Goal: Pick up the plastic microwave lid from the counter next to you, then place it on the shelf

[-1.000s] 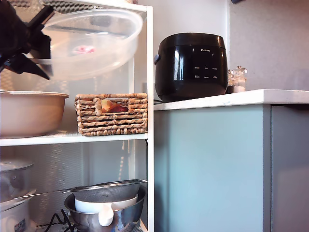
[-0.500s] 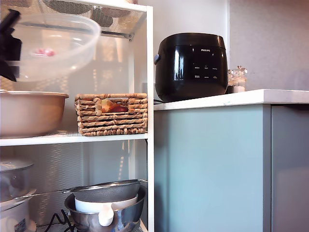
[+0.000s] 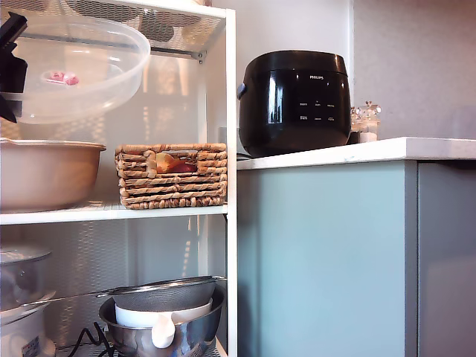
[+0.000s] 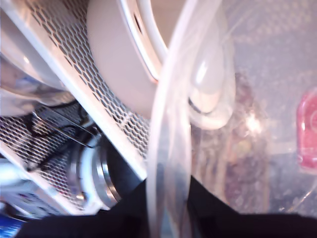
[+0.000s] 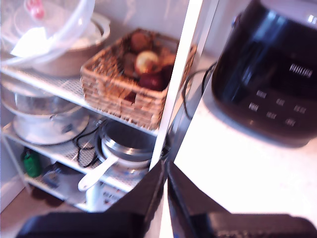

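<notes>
lid: the plastic microwave lid (image 3: 78, 71) hangs rim-up inside the rack, above the beige bowl (image 3: 46, 172) and under the mesh shelf (image 3: 111, 11), at the exterior view's left; it touches no board that we can see

change: a second ago the dome sat further toward the exterior view's right, its rim reaching the white post (image 3: 230, 178); since then it has travelled toward the exterior view's left, and over the last half second it has barely shifted

carrier: my first gripper (image 4: 168, 210) pinches the lid's rolled rim between its jaws, the clear wall running straight up from them in the first wrist view; we see its dark body at the exterior view's left edge

other arm: my second gripper (image 5: 166, 198) has its jaws drawn together on nothing, held over the counter (image 5: 237, 163) near the black cooker (image 5: 272, 74)

red spot: visible through the plastic at the lid's centre

meaning: we judge the carry into the rack nearly done; what remains is lowering and letting go

shelf: the shelf (image 3: 111, 213) below is crowded by the beige bowl and the wicker basket (image 3: 172, 175), so we doubt the lid can lie flat on bare board

risk: the wide rim could catch the post or the mesh above
</notes>
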`<state>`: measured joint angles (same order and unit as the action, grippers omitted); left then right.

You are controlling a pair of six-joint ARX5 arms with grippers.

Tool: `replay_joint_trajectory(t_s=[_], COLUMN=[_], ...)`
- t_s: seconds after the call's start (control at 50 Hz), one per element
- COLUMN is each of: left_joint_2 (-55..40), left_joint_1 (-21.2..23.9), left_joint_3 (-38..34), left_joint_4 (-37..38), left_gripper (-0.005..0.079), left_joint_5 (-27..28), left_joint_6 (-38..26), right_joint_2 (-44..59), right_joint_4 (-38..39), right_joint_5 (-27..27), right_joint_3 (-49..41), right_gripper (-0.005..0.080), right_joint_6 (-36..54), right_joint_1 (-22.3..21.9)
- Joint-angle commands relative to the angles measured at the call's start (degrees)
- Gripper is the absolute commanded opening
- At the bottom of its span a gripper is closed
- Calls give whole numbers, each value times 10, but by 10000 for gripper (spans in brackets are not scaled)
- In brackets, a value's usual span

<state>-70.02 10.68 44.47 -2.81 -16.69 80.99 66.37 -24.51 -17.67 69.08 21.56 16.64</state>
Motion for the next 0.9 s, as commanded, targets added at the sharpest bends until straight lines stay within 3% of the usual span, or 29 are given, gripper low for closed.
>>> replay_joint_trajectory(t_s=[0.0, 0.12, 0.3, 0.88], left_joint_2=[3, 3, -12, -158], left_joint_1=[-2, -6, -7, -32], left_joint_3=[-1, 2, 36, 254], left_joint_4=[-17, 8, 108, 311], left_gripper=[-8, -8, -8, -8], left_joint_5=[-2, 11, 12, 27], left_joint_6=[19, 49, 71, 117], right_joint_2=[-12, -18, -22, -22], right_joint_4=[-1, -2, -2, -15], right_joint_5=[-4, -4, -4, -4], right_joint_3=[-3, -3, -3, -3], right_gripper=[-13, -13, -13, -13], right_joint_6=[-4, -4, -4, -4], right_joint_1=[9, 11, 18, 25])
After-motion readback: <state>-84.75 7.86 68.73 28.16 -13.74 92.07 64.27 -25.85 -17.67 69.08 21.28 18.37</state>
